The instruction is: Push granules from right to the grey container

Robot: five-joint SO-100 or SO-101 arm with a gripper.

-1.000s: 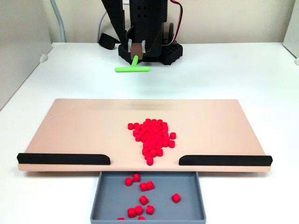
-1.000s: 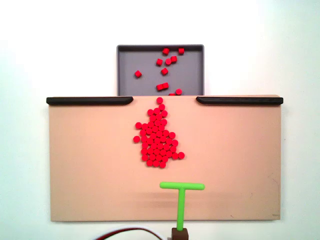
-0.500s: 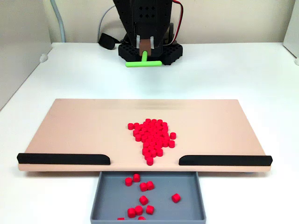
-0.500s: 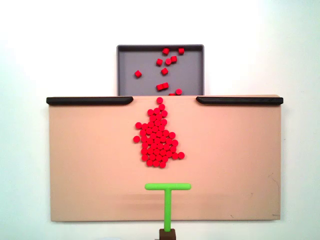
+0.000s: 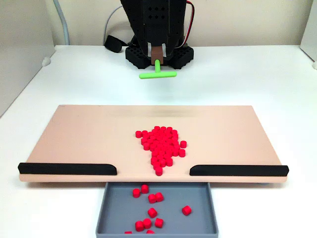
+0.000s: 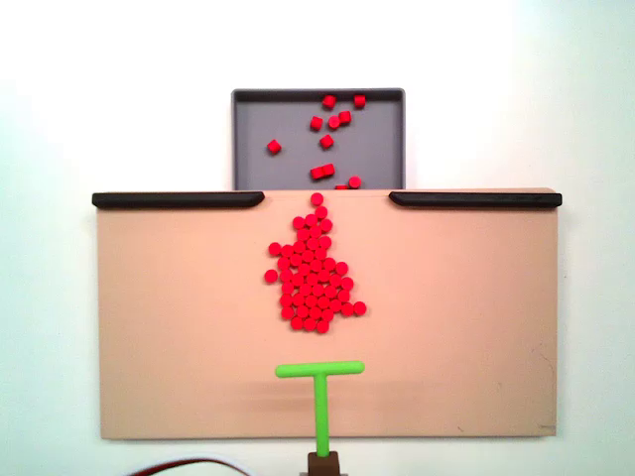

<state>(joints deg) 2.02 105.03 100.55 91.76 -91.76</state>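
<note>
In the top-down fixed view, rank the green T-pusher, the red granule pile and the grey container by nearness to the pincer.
1. Green T-pusher, rising from the pincer at the bottom edge.
2. Granule pile, mid-board.
3. Grey container, beyond the board's far edge.

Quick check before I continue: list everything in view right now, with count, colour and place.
Granules: many, red, clustered mid-board below the gap between the strips; about ten more lie in the tray.
Tray: one, grey, beyond the board's strip edge, at the gap.
Board: one, tan, flat on the white table.
Strips: two, black, along the board's tray-side edge, either side of the gap.
Table: one, white.
Cables: red and white, behind the arm.
Pusher: one, green, T-shaped, crossbar short of the pile, carried by the arm.
Arm: one, black, at the table's far side.
</note>
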